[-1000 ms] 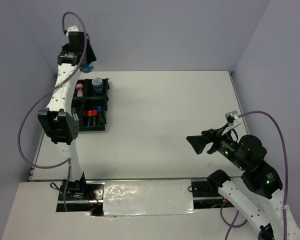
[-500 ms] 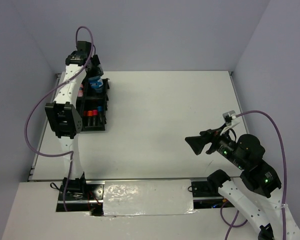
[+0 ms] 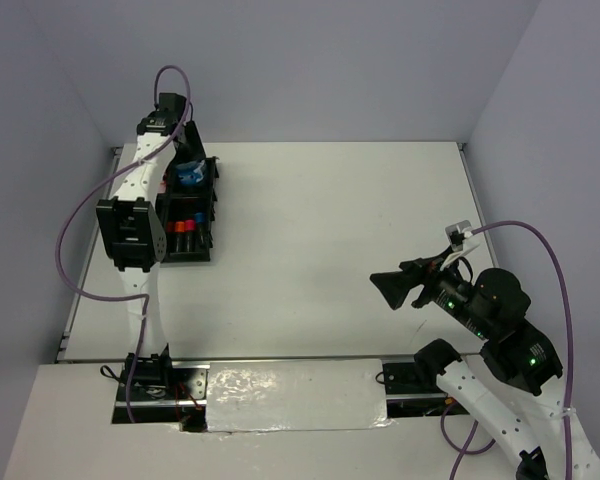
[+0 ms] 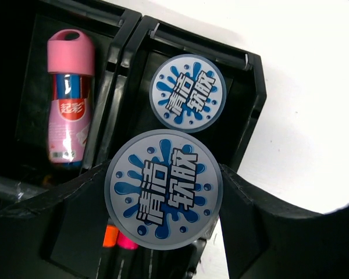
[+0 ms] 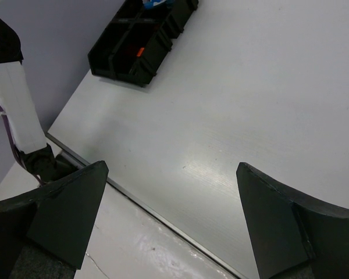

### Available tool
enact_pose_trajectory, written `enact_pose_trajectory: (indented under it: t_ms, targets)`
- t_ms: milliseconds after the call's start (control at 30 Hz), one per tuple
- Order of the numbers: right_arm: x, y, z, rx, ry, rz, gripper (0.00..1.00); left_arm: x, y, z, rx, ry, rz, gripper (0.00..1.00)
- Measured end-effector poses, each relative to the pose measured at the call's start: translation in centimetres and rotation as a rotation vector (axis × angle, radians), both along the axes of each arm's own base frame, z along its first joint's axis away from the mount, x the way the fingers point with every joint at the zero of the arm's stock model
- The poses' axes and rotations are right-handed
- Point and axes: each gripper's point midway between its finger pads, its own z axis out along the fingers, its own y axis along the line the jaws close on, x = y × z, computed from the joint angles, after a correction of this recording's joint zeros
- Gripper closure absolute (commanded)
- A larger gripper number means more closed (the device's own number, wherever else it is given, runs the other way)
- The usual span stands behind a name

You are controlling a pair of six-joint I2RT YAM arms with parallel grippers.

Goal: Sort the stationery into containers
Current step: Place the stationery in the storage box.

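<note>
Stationery tub [image 4: 164, 189], second tub [image 4: 187, 93]: 清洁软胶 lettering

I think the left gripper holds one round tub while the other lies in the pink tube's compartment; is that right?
Not quite: in the left wrist view the other tub lies in the compartment next to the pink tube, a divider between them.

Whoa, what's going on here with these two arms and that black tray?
The left arm is sorting stationery into a black tray. Its left fingers grip a round tub, blue and white, over a corner compartment where a matching second tub already lies. A pink tube lies in the compartment beside it, and markers sit in another section. The right fingers are wide open and hold nothing, hovering above the white table well away from the tray.
</note>
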Motion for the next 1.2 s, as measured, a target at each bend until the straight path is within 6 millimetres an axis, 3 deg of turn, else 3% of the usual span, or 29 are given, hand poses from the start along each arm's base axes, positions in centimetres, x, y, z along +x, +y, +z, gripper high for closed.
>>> enact_pose_trajectory:
  t_ms: [267, 433, 500, 600, 633, 733, 767, 933, 1100, 1200]
  targets:
    - [0.1, 0.1, 0.4, 0.008, -0.014, 0.000, 0.00, 0.0, 0.0, -2.3, 0.000, 0.027, -0.002, 0.96]
    - [0.1, 0.1, 0.4, 0.010, -0.016, 0.001, 0.00, 0.3, 0.1, -3.1, 0.005, 0.018, 0.003, 0.82]
    - [0.1, 0.1, 0.5, 0.010, -0.018, 0.001, 0.00, 0.1, 0.2, -4.0, 0.010, 0.028, 0.007, 0.72]
    - [0.1, 0.1, 0.5, 0.011, -0.019, 0.003, 0.00, -0.1, 0.3, -5.0, 0.015, 0.039, 0.011, 0.39]
    - [0.1, 0.1, 0.5, 0.012, -0.019, 0.004, 0.00, -0.2, 0.3, -5.0, 0.016, 0.040, 0.012, 0.23]
    - [0.0, 0.2, 0.6, 0.013, -0.020, 0.008, 0.00, -0.2, 0.4, -4.8, 0.020, 0.038, 0.016, 0.01]
    - [0.0, 0.2, 0.6, 0.013, -0.020, 0.009, 0.00, -0.2, 0.4, -4.6, 0.017, 0.033, 0.018, 0.01]
    - [-0.1, 0.3, 0.6, 0.011, -0.021, 0.017, 0.00, -0.3, -0.2, -1.0, 0.005, -0.035, 0.023, 0.01]
    - [0.0, 0.3, 0.6, 0.010, -0.023, 0.020, 0.00, -0.7, -0.8, 7.0, 0.000, -0.175, 0.013, 0.01]
    - [0.6, 0.0, 0.6, -0.016, -0.023, -0.006, 0.00, -2.7, -1.3, 12.3, 0.004, -0.258, 0.008, 0.01]
